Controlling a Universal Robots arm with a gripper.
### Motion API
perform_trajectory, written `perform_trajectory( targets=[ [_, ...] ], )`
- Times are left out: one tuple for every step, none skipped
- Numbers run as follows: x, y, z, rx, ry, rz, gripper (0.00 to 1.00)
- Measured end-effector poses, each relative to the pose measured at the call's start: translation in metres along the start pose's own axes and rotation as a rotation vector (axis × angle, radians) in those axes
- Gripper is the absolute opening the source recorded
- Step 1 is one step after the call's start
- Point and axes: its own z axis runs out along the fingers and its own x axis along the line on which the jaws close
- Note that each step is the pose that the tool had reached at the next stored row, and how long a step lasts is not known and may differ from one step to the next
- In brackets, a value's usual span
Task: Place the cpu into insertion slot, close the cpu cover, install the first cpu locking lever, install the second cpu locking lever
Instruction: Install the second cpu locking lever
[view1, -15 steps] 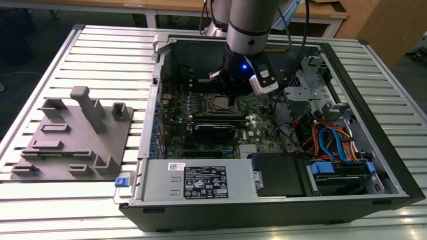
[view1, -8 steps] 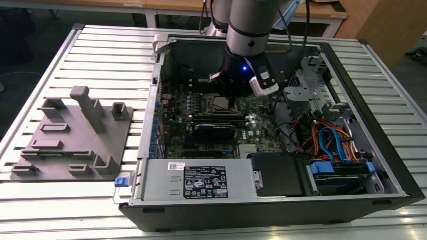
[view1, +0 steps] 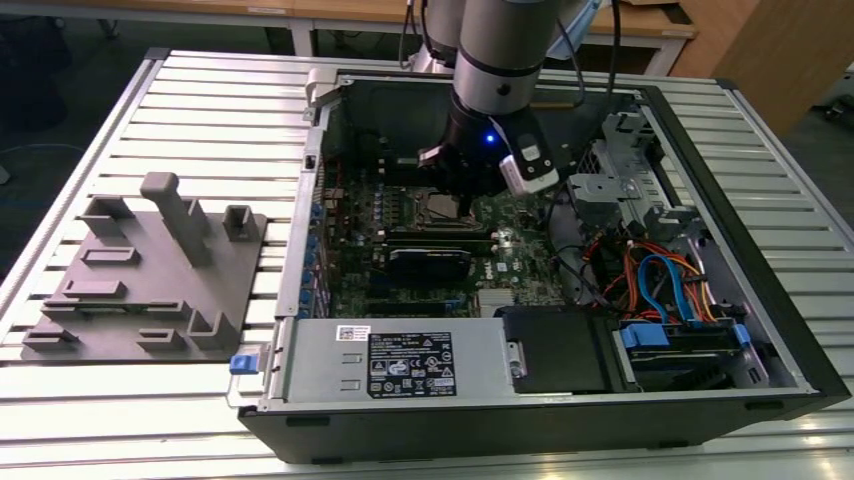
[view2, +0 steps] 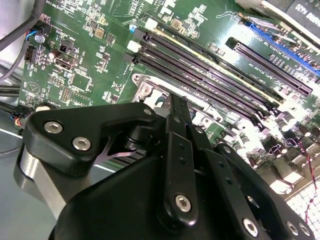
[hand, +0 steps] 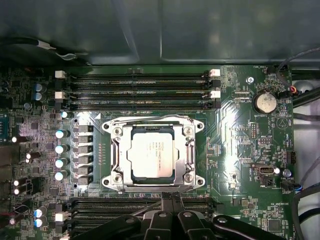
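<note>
Hovering just beside the insertion slot (hand: 154, 154), the gripper (hand: 171, 199) has its fingers (view2: 178, 107) pressed together, gripping nothing; the cpu (hand: 154, 156) sits under the closed cpu cover (hand: 186, 131).

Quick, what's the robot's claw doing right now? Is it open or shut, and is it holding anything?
Gripper: shut, fingers pressed together, holding nothing that shows. It sits at the edge of the insertion slot, where the cpu already lies.

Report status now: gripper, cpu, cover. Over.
Gripper shut, holding nothing, beside the insertion slot. Cpu seated in the slot, cpu cover down over it. Nothing in the way.
</note>
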Motion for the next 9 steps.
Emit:
perform_trajectory(
  targets=[
    [-0.0002, -0.0002, 0.0, 0.0, 0.0, 0.0, 0.1],
    [-0.0004, -0.0007, -0.0001, 0.0001, 0.0, 0.0, 0.1],
    [-0.0006, -0.0013, -0.0001, 0.0001, 0.0001, 0.0, 0.1],
    [-0.0008, -0.0023, -0.0001, 0.0, 0.0001, 0.0, 0.1],
    [-0.0009, -0.0034, -0.0002, -0.0001, 0.0001, 0.0, 0.1],
    [-0.001, -0.0045, -0.0003, -0.0004, 0.0, 0.0, 0.1],
    [-0.001, -0.0051, -0.0003, -0.0009, 0.0001, 0.0, 0.1],
    [-0.001, -0.0051, -0.0002, -0.001, 0.0001, 0.0, 0.1],
    [-0.001, -0.0051, -0.0003, -0.001, 0.0001, 0.0, 0.1]
  ],
)
